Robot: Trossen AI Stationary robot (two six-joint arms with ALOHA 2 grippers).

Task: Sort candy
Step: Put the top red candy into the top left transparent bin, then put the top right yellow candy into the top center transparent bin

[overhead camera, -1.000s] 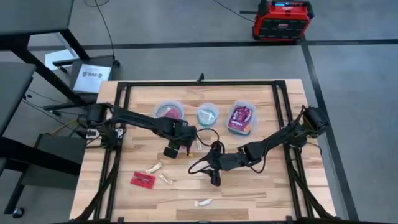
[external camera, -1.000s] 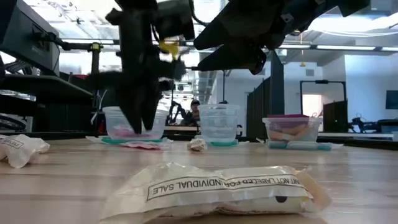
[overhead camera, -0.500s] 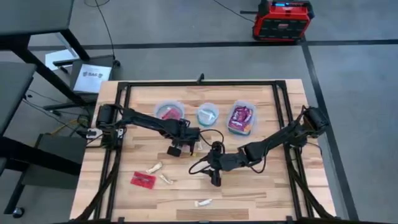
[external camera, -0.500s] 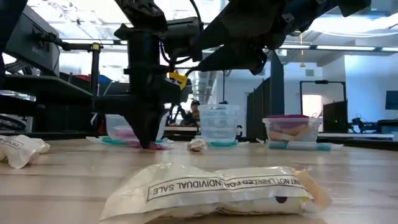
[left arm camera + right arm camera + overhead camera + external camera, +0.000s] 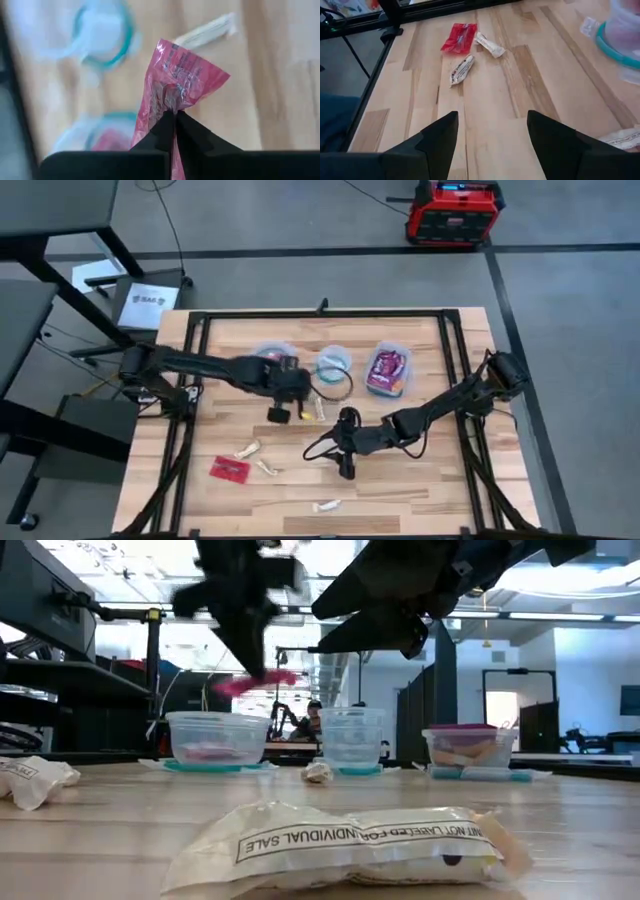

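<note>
Between the pinched tips of the left gripper a crinkled pink packet is hanging, its glossy film creased and fanning out wide beyond the jaws, which are pressing tight together on one narrow end. That gripper is holding it up off the wood, just in front of the round clear tub with the blue rim, where more pink wrappers are lying in the bottom. Past the pinched packet a thin cream stick is lying flat on the pale planks of the table, beside a second round blue-rimmed tub. Further along the row a rectangular clear container is sitting with purple packets heaped inside. The right gripper is waiting over the middle of the table, its two blunt dark fingers spread wide with bare wood showing between them. Ahead of those open jaws, well apart from them, a flat red packet is lying with two slim white sticks close by, one touching its corner and the other just below. Nearest the table's front edge another pale stick is lying alone, a puffy, wrinkled white wrapper with black print along its length.
</note>
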